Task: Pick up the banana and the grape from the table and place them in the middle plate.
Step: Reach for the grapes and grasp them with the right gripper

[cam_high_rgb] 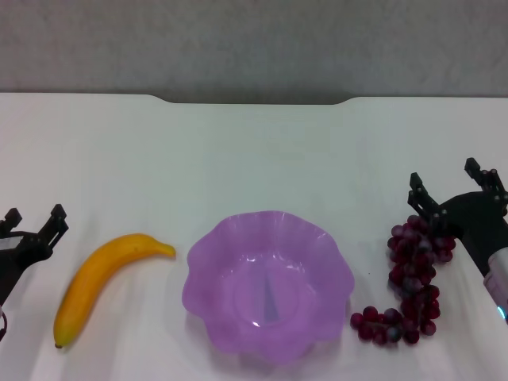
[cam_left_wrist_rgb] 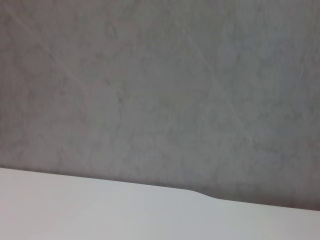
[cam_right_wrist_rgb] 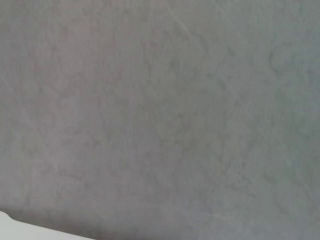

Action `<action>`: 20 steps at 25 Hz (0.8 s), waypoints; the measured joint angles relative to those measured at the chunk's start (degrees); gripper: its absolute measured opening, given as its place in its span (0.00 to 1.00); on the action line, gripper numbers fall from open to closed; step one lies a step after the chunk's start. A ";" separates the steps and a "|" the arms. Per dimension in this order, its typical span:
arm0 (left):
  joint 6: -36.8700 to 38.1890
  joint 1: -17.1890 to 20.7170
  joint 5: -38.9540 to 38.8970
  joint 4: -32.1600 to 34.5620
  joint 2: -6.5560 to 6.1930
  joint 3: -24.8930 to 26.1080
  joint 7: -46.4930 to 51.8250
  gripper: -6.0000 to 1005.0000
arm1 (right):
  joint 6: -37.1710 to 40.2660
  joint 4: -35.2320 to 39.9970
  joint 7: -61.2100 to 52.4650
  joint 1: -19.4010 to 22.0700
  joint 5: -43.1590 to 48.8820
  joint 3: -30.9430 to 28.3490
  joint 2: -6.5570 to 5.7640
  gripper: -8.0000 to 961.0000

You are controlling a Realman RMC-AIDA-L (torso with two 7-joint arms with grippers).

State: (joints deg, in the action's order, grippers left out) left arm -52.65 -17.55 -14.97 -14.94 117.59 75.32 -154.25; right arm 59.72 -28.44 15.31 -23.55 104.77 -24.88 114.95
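**Fruit on either side of a purple plate, both grippers spread wide**

A white worktop (cam_high_rgb: 262, 151) with a notched far edge fills the head view, with a grey wall (cam_high_rgb: 254, 44) behind it. The middle plate (cam_high_rgb: 208, 262), translucent purple with a wavy scalloped rim, sits near the front centre and holds nothing.

To the robot's left of the plate lies the banana (cam_high_rgb: 99, 284), yellow-orange and curved. Its stem end points toward the plate and stops just beside the rim, apart from it. Its dark tip points toward the near edge.

To the robot's right lies the grape (cam_high_rgb: 414, 282), a long dark red-purple bunch bent into an L shape, its lower end close to the plate.

The left gripper (cam_high_rgb: 33, 221) is at the left edge, near the banana but clear of it, jaws wide and holding nothing. The right gripper (cam_high_rgb: 454, 184) is at the far end of the bunch, jaws wide and holding nothing.

Both wrist views show only the grey wall and a strip of white worktop.
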 joint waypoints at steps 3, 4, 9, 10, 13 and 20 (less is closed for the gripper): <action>0.01 0.19 -0.06 0.00 0.00 0.00 0.00 0.80 | -0.99 -1.37 0.07 -0.02 -0.01 -0.11 -0.13 0.93; 0.03 0.39 -0.07 0.00 -0.03 0.00 0.00 0.80 | -2.11 -2.77 0.44 -0.04 0.00 -0.39 -0.48 0.93; 0.13 0.73 -0.07 0.04 -0.12 0.00 0.00 0.80 | -12.05 -17.26 12.86 2.33 -0.30 -7.05 -4.11 0.92; 0.15 0.70 -0.06 0.04 -0.13 0.00 0.00 0.80 | -15.74 -21.46 18.00 3.81 -0.52 -10.52 -4.57 0.92; 0.21 0.59 0.03 0.06 -0.14 -0.01 0.00 0.80 | -29.21 -32.32 32.59 9.54 -0.65 -22.05 -3.63 0.92; 0.85 0.69 0.02 0.09 -0.19 0.00 -0.01 0.80 | -62.87 -45.83 43.57 16.86 -0.99 -42.60 -0.24 0.92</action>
State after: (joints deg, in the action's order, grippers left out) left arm -51.80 -16.86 -14.95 -14.85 117.40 75.32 -154.25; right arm -3.15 -74.28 58.87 -6.69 103.78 -67.48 114.71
